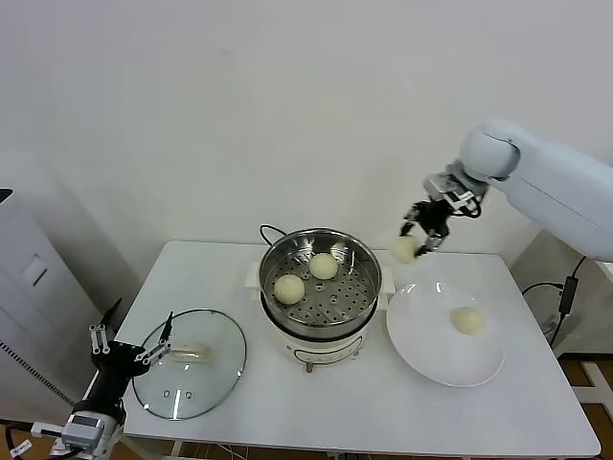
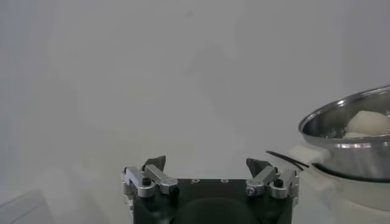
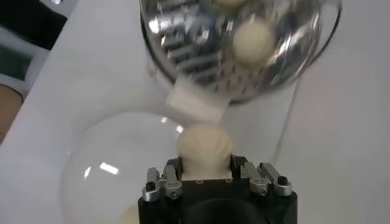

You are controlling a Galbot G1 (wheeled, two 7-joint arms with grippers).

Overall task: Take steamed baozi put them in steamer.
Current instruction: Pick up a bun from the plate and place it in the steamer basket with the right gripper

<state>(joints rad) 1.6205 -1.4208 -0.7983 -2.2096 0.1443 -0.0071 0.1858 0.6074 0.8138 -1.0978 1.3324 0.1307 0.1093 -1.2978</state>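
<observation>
My right jaws (image 1: 418,241) are clamped on a bun (image 1: 404,249) lifted between plate (image 1: 421,350) and steamer (image 1: 359,251), so next I'd carry it over the basket and release, left jaws (image 1: 129,345) idle, apart by the lid (image 1: 206,383)

A round glass lid (image 1: 189,362) lies flat on the white table (image 1: 316,417), near its front left corner. A white plate (image 1: 431,355) sits on the table's right side. A black cord (image 1: 269,232) loops at the back, before the pale wall (image 1: 239,105).

Open steamer (image 1: 321,278), two baozi (image 1: 289,288) inside
</observation>
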